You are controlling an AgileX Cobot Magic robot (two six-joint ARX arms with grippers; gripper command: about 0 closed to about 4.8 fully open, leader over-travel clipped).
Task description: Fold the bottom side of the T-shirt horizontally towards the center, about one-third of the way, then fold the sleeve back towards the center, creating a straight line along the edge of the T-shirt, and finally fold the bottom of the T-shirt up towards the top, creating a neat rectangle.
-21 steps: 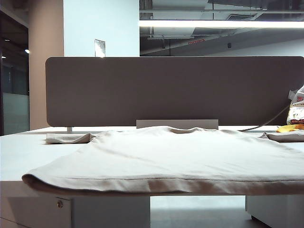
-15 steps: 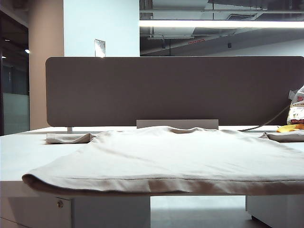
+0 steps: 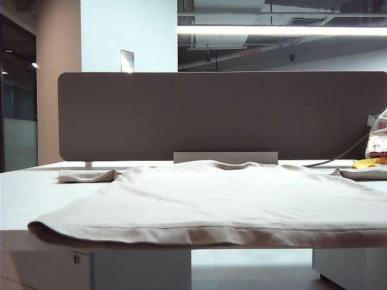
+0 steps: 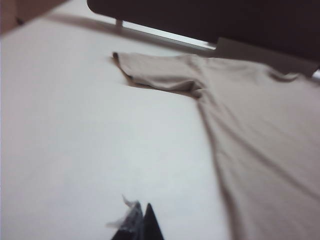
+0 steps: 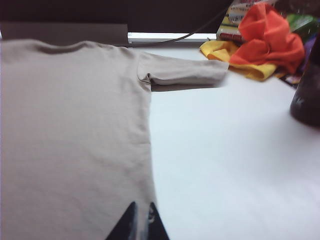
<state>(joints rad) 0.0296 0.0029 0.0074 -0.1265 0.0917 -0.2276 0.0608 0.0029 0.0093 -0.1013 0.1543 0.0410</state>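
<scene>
White table [image 3: 15,199], T-shirt [image 3: 224,196] flat, closed left claw [image 4: 139,225] beside, closed right claw [image 5: 138,222] over it

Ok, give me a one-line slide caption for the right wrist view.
Right gripper, shut, poised over the side edge of the flat beige T-shirt, sleeve spread on the white table.

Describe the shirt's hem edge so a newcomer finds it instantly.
On the white table a beige T-shirt lies flat, neckline toward the dark partition. The bottom side of the T-shirt is its long edge draped over the table's near edge, alone in carrying a stitch line.
</scene>
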